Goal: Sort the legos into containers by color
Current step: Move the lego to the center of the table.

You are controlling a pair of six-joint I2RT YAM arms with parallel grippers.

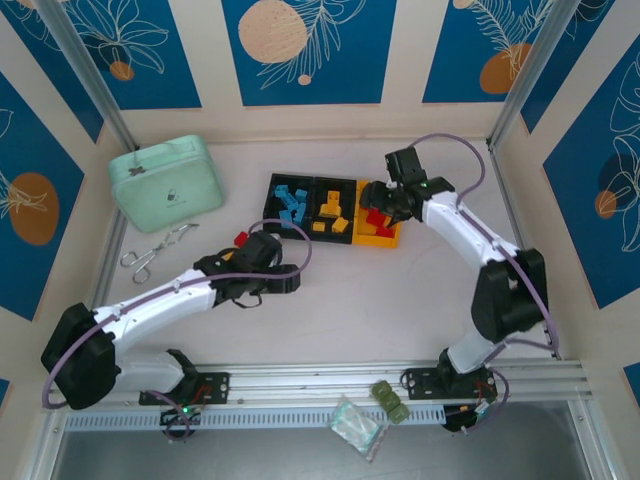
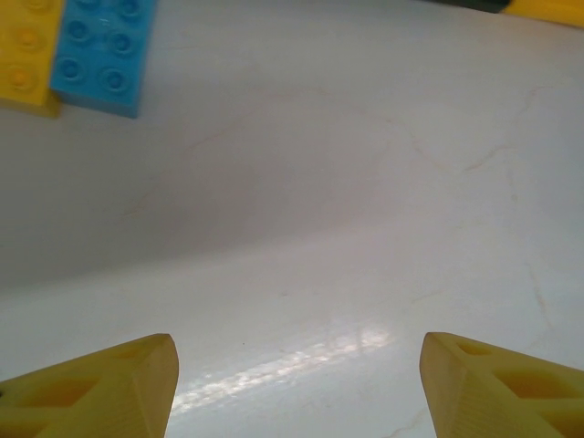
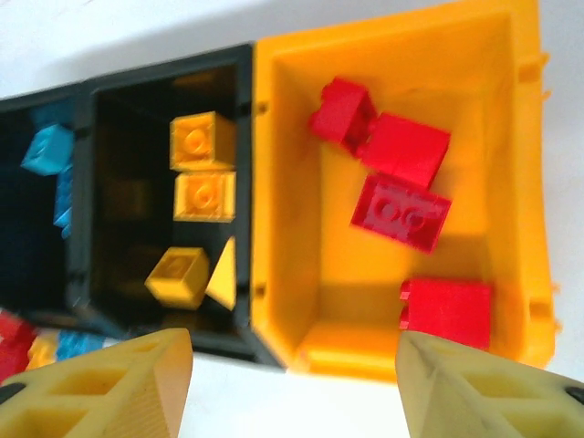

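The right gripper (image 3: pixel 294 367) is being held above the orange-yellow bin (image 3: pixel 292 246), jaws apart; the left gripper (image 2: pixel 297 383), jaws apart, left of it.

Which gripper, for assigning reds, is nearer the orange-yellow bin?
Right: the right gripper hovers over the orange-yellow bin; the left gripper is over table by the blue-brick bin.

L end effector (image 2: pixel 298 356) spread wide; R end effector (image 3: pixel 294 351) too.

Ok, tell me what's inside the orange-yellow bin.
Four red legos lie in the orange-yellow bin; no other colour shows. Anything beneath them is covered.
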